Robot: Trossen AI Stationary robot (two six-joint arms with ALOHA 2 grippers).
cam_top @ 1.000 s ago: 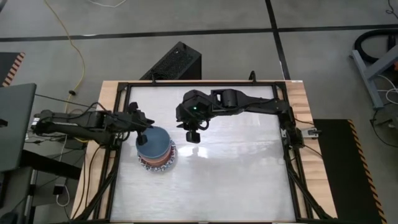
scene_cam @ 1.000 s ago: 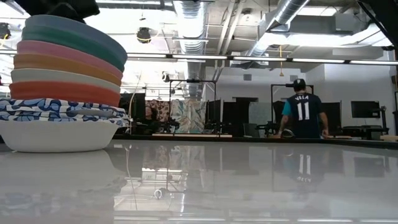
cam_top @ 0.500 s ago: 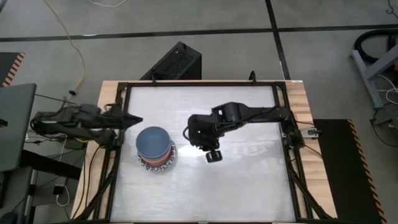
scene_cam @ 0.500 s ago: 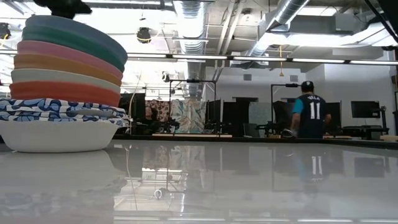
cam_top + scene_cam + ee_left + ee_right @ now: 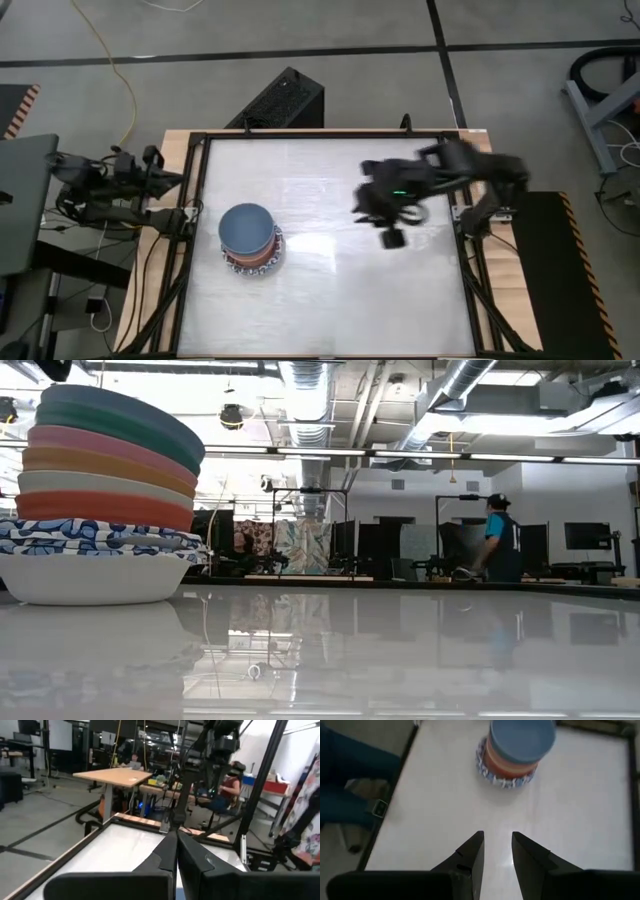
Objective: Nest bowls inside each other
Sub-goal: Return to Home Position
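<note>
The bowls (image 5: 248, 238) stand nested in one stack on the left half of the white table. In the low view the stack (image 5: 100, 490) has blue on top, then dark green, pink, orange, beige and red, then white bowls with blue-patterned rims. The lowest white bowl rests on the table. My left gripper (image 5: 176, 839) is shut and empty, drawn back with its arm (image 5: 110, 190) beyond the table's left edge. My right gripper (image 5: 392, 238) (image 5: 497, 837) hangs open and empty over the table's right half, slanting down toward the stack (image 5: 517, 752) far ahead of it.
A black frame (image 5: 190, 260) runs round the tabletop. A black box (image 5: 280, 100) sits on the floor behind the far edge. Bare tabletop lies right of and in front of the stack. A person (image 5: 500, 540) stands far off in the room behind.
My left gripper has pulled away from above the stack toward the table's left edge, rising and tipping up to about level. My right gripper has swung from the table's middle toward its right edge. The stack has stayed put.
</note>
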